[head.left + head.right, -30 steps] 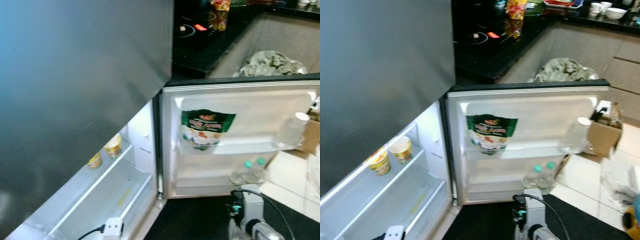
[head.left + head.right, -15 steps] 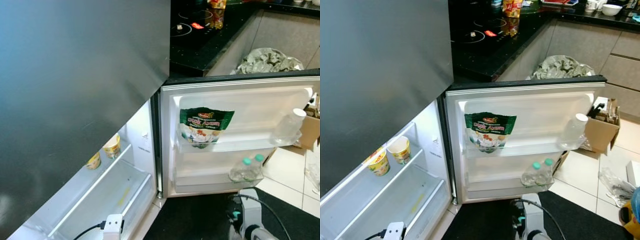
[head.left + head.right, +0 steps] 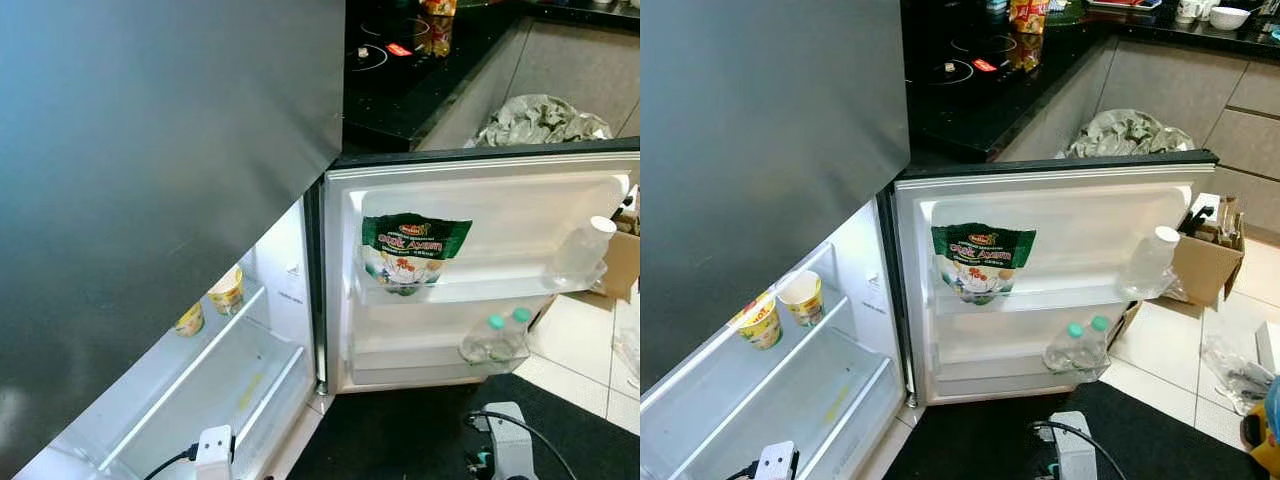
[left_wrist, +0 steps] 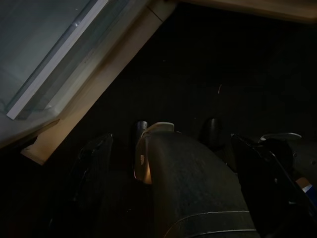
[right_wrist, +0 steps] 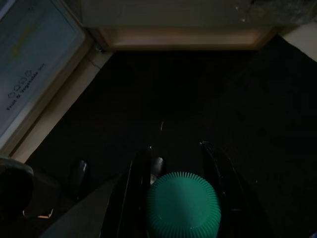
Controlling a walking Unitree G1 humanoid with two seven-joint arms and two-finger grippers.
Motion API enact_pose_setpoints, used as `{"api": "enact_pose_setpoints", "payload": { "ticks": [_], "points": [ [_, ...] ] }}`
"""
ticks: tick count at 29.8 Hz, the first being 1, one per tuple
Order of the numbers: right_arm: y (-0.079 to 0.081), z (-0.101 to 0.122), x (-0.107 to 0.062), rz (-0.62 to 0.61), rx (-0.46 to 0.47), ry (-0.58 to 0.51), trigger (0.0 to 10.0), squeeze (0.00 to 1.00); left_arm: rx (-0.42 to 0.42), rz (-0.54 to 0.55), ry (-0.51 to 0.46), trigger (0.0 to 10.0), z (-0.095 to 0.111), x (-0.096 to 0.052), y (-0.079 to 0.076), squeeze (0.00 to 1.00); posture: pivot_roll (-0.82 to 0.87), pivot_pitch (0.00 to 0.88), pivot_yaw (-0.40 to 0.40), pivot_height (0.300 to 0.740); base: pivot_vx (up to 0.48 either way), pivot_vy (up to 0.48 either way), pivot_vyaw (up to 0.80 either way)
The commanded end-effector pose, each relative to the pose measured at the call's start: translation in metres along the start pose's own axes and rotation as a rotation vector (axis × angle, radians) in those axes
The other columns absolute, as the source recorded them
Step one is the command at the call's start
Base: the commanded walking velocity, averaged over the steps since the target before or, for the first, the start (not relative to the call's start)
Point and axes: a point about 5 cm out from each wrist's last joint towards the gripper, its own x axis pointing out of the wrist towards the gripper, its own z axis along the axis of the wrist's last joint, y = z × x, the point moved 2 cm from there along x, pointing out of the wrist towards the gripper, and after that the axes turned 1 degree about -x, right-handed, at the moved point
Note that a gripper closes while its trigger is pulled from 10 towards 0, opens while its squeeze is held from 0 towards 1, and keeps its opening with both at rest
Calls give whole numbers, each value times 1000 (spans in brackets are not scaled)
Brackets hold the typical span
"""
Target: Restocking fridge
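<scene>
The fridge's lower door [image 3: 500, 205] stands open. Its upper rack holds a green pouch [image 3: 415, 250] and a clear bottle with a white cap [image 3: 583, 250]. Two green-capped bottles [image 3: 497, 338] lean in the lower rack. Two paper cups [image 3: 226, 290] sit on the inner shelf. In the right wrist view my right gripper [image 5: 176, 147] is shut on a bottle with a green cap [image 5: 182, 201], held low over the black mat [image 5: 198, 89]. My left gripper [image 4: 176, 130] hangs low beside the fridge's base, in the dark.
The grey upper fridge door [image 3: 150, 150] is to my left. A glass crisper cover [image 3: 220, 385] lies below the cup shelf. Behind the door are a black counter with a hob [image 3: 400, 70] and a crumpled sheet [image 3: 540, 118]. A cardboard box [image 3: 1205, 255] stands on the tiled floor.
My right arm has sunk lower toward the picture's bottom edge. The camera has shifted slightly. Things in the fridge stay put.
</scene>
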Motion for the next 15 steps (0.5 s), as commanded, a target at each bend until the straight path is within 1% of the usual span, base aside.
{"api": "enact_pose_setpoints", "payload": {
  "ticks": [1,15],
  "points": [
    [-1,-3,-1,-7,-9,13,10000,0,-8,24,6,10000,-1,-2,6,0,-26,0,7,740,0,0,0],
    [-5,-8,-2,-20,-11,27,10000,0,-21,29,3,10000,-1,-2,6,0,-29,0,3,740,0,0,0]
  ]
}}
